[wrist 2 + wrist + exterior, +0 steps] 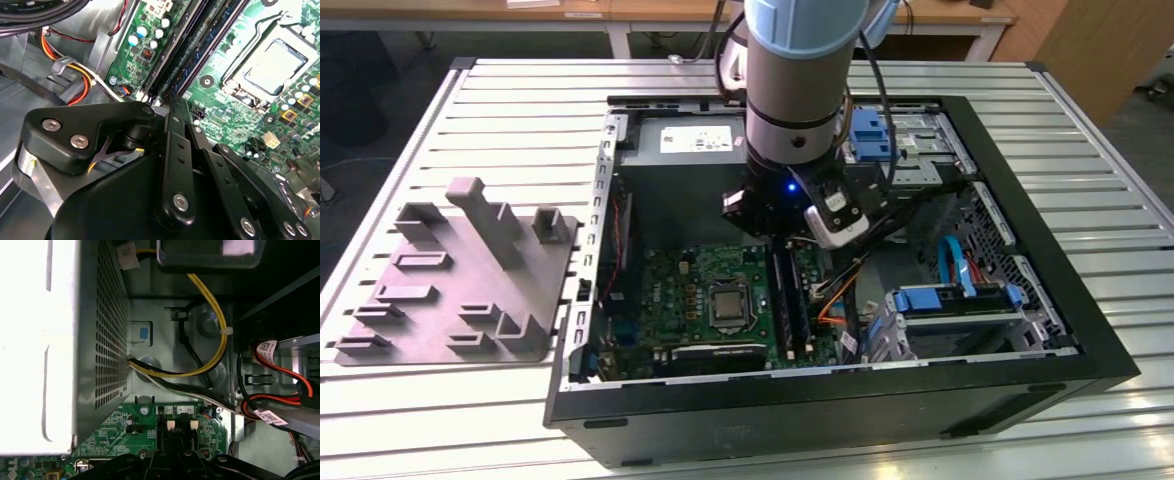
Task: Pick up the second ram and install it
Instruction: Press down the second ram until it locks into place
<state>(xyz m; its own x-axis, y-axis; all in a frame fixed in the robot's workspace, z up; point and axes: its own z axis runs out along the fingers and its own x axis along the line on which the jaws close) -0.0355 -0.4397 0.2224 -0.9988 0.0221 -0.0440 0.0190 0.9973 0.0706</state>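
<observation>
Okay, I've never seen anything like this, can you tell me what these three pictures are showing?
A robot arm reaches down into an open computer case lying on a slatted metal table. The exterior view looks on from off the arm; both wrist views come from cameras riding on it. Its gripper sits low over the green motherboard, at the long black memory slots, with the processor socket beside them. Whether a memory stick is held, I cannot tell. A grey plastic holder lies at the exterior view's left.
</observation>
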